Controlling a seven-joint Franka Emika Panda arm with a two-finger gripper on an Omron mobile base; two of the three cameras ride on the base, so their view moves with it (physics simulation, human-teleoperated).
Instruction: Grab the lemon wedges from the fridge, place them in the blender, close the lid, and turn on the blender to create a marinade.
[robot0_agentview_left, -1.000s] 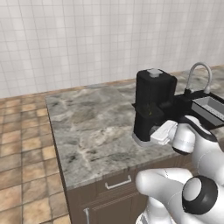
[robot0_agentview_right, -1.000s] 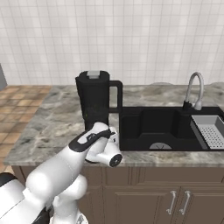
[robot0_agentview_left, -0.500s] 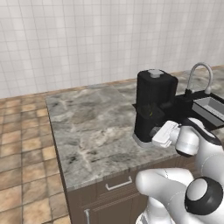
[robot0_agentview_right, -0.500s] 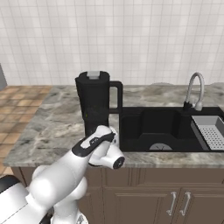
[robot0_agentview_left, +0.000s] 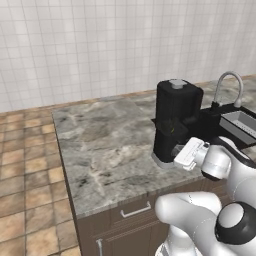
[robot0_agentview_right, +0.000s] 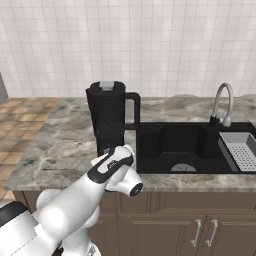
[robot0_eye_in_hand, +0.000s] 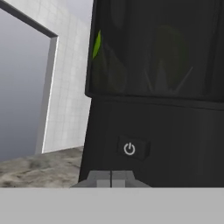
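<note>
Fingers closed, empty, just below power button on blender. You risk pushing low, missing button, shoving blender across counter.

Kitchen: stone counter, sink, tiled wall.

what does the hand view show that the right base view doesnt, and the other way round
Hand view alone: the power button on the blender's base, with the shut end effector just below it, and yellow-green lemon wedges through the dark jar. Right base view alone: the lid on top of the jar, the side handle, the sink, the faucet and the counter. Both: the black blender itself.
</note>
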